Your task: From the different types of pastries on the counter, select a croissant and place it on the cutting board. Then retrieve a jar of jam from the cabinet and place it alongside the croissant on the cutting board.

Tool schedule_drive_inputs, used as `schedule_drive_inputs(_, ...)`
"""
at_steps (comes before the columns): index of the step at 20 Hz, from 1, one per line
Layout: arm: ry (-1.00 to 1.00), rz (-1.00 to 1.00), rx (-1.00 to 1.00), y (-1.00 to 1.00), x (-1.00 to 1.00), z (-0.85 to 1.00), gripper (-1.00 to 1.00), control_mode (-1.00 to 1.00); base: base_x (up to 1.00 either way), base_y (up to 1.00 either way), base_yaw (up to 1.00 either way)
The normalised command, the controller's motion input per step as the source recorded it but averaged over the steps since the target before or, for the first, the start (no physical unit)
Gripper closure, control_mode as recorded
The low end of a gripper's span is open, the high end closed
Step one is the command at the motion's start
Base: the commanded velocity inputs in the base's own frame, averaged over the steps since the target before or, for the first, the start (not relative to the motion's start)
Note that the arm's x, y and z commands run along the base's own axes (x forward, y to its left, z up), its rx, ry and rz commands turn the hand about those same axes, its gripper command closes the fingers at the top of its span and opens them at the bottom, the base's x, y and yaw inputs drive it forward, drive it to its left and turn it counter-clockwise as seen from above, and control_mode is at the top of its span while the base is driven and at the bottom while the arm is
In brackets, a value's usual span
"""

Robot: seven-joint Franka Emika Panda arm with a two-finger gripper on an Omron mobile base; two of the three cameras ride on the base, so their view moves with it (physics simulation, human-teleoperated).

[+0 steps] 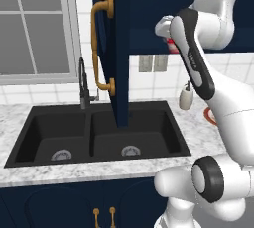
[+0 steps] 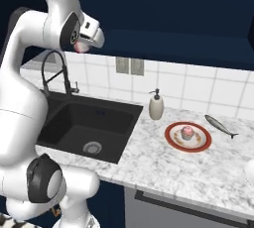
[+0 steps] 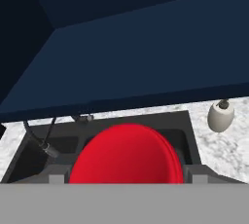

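Hand view: the red jam jar (image 3: 127,154) sits between the fingers of the gripper (image 3: 127,172), apparently clamped, just below the open cabinet (image 1: 116,48) above the sink (image 2: 89,123). Jam seems retrieved; carrying it to the board remains. Croissant's placement can't be judged.

The setting is presenting as a rendered domestic kitchen. A black double-basin sink (image 1: 99,135) is sitting recessed in a white and grey marbled surface (image 2: 198,167), with a dark pull-down faucet (image 1: 83,85) rising behind it. White square wall tiles (image 2: 188,85) are running along the back. A navy wall cabinet door (image 1: 116,48) with a curved brass handle (image 1: 103,48) is standing open, and a soap dispenser (image 2: 156,105) and a cupcake (image 2: 187,132) on a red-rimmed plate (image 2: 174,142) are resting on the surface, beside a window (image 1: 32,24)
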Motion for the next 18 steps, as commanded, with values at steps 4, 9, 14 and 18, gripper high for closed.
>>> schedule_drive_inputs(4, 0.0, 0.0, 0.0, 0.0, 0.0, 0.0, 1.0, 1.0, -0.99, 0.0, 0.0)
schedule_drive_inputs(9, 0.0, 0.0, 0.0, 0.0, 0.0, 0.0, 1.0, 1.0, -1.0, 0.0, 0.0)
schedule_drive_inputs(14, 0.0, 0.0, 0.0, 0.0, 0.0, 0.0, 1.0, 1.0, -0.94, -0.23, 0.0)
schedule_drive_inputs(18, 0.0, 0.0, 0.0, 0.0, 0.0, 0.0, 1.0, 1.0, -0.76, -0.51, 0.0)
